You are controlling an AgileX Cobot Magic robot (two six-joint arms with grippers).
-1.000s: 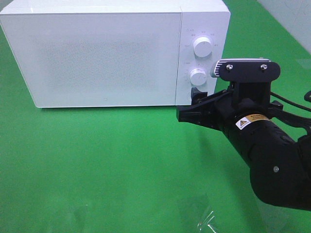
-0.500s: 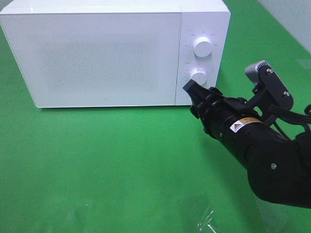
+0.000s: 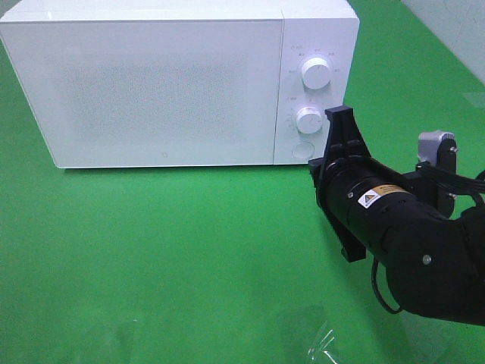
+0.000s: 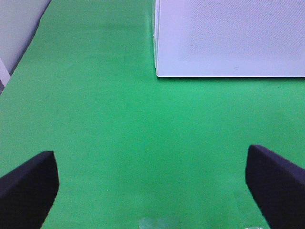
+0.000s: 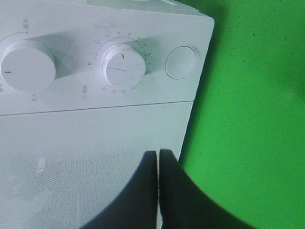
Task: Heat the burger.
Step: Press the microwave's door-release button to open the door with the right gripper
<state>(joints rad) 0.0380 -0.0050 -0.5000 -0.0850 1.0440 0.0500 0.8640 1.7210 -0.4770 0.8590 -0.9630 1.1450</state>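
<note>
The burger is out of view. The white microwave (image 3: 167, 83) stands at the back of the green table with its door closed. My right gripper (image 3: 322, 163) is just in front of the microwave's lower right corner, beside the control panel. In the right wrist view its two fingers (image 5: 158, 160) are pressed together with nothing between them, pointing at the seam between the door and the panel. My left gripper (image 4: 152, 191) is open and empty, low over the bare green table in front of the microwave's left corner (image 4: 157, 71).
The panel carries an upper knob (image 3: 316, 72), a lower knob (image 3: 308, 120) and a round button (image 3: 302, 149). A clear crumpled film (image 3: 322, 341) lies near the table's front edge. A pale wall borders the far right (image 3: 455, 30).
My right gripper has stayed shut. Its wrist has rolled over and drawn back a little from the lower knob. The left view has no earlier frame.
</note>
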